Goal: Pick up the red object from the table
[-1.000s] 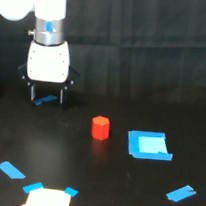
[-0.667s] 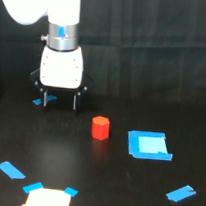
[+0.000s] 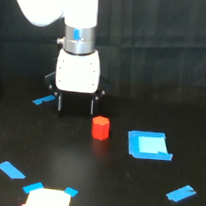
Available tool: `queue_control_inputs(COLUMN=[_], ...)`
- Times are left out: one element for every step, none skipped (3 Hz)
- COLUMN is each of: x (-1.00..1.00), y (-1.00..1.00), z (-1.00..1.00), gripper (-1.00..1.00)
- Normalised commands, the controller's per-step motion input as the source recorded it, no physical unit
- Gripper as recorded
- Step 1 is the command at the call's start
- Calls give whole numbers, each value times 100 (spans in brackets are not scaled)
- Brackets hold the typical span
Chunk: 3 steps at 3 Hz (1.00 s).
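Red object (image 3: 100, 128): sitting upright on the table (image 3: 104, 186), just in front of the jaws, slightly toward the exterior view's right.
Gripper (image 3: 75, 107): hovering behind it, jaws spread, gripping nothing.
Progress: approaching; aligning, descending, closing, lifting remain.

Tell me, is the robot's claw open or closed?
Open. The gripper has its two dark fingers spread well apart, with nothing between them; the red object stands apart.

light: dim, dark backdrop | glare: blown-out white patch (image 3: 45, 199) at bottom edge | focus: soft throughout, arm (image 3: 77, 54) edges blurred | counter (image 3: 134, 188): matte black, shadows indistinct
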Motion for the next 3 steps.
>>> queue_control_inputs(x=[100,-93,-100], y=[-100,-100,-87], z=[-34,-100,-100], gripper=[3,100,92])
